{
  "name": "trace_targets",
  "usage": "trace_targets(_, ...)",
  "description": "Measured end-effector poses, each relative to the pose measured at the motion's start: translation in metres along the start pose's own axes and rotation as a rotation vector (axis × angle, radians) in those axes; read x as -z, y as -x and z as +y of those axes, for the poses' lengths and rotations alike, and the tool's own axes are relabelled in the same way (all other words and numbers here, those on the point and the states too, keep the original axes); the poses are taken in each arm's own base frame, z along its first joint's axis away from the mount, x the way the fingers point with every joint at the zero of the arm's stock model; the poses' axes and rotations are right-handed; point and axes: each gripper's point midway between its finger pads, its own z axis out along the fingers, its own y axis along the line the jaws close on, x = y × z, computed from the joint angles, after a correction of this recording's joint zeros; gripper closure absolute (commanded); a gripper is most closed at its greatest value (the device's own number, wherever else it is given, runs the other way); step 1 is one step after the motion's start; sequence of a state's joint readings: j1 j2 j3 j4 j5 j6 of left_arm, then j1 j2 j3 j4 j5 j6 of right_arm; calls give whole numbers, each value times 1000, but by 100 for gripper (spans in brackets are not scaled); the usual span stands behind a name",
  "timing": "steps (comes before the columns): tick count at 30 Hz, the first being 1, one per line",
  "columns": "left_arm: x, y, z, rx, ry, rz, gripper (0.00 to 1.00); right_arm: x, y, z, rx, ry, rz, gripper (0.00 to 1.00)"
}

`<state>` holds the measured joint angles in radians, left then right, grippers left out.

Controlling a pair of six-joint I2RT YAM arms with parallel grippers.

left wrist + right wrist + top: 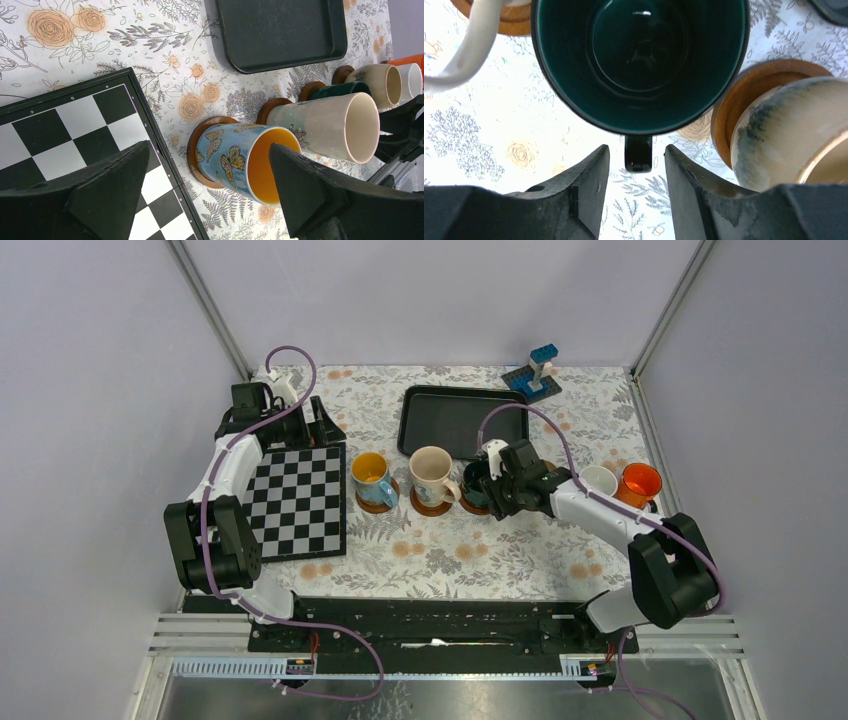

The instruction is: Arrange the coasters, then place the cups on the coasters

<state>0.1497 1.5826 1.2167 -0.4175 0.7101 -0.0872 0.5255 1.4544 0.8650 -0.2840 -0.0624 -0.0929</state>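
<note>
1. Straddling the handle of the dark green cup [639, 55] with the right end effector [636, 150]: fingers parted, a strip of desk [480, 560] cloth showing on either side of the handle, nothing clamped.
2. Standing upright on a coaster [306, 91], about midway between the desk's left and right edges and just nearer than the black tray [455, 420]: that same dark green cup.
3. Just beside it toward the right edge, close but apart: beige cup [784, 125] on a coaster of its own.
4. Toward the left edge in the same row: tall cream patterned cup [320, 120] on a coaster, then blue cup with yellow inside [230, 160] on another, just beside the chessboard [297, 502].
5. Near the right edge, side by side: white cup [600, 480] and orange cup [640, 483]; impossible to tell whether anything lies beneath them.
6. Hanging above the chessboard's far right corner, toward the desk's far-left corner: left end effector [209, 147], fingers spread wide, holding nothing.
7. At the far edge, right of the tray: blue toy blocks [535, 370].
</note>
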Motion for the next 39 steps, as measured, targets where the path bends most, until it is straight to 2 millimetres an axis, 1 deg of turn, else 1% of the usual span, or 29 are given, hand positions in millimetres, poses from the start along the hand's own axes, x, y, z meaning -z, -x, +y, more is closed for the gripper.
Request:
trace_targets(2,0,0,0,0,0,0,1,3,-5,0,0,0,11,44)
trace_targets(8,0,-1,0,2,0,3,1,18,-20,2,3,0,30,28)
trace_targets(11,0,-1,0,-1,0,5,1,31,-17,2,7,-1,5,19)
trace_targets(15,0,-3,0,-3,0,10,1,45,-13,1,8,-11,-25,12)
trace_targets(17,1,-5,0,-3,1,17,1,51,-14,0,8,-22,-31,6)
trace_targets(20,2,-8,0,-5,3,29,1,63,-12,-1,10,-30,-57,1)
trace_targets(23,5,-10,-1,4,8,49,1,76,-7,0,7,-31,-90,0)
trace_targets(26,10,-2,-6,15,8,74,1,88,7,3,-13,-24,-123,0)
trace_targets(28,11,11,-8,14,9,89,1,98,26,3,-31,-21,-162,0)
trace_targets(32,5,42,-7,-6,17,124,1,118,80,-2,-59,-24,-263,0)
trace_targets(33,2,49,-7,-20,20,133,1,123,96,-5,-69,-27,-289,0)
trace_targets(34,0,54,-6,-32,28,145,1,125,108,-8,-77,-27,-309,0)
trace_targets(37,-5,61,-8,-85,57,185,1,130,140,-27,-126,-37,-348,0)
trace_targets(38,-6,62,-9,-105,71,196,1,130,148,-37,-150,-47,-357,0)
trace_targets(39,-7,62,-11,-128,88,207,1,130,159,-55,-188,-63,-368,0)
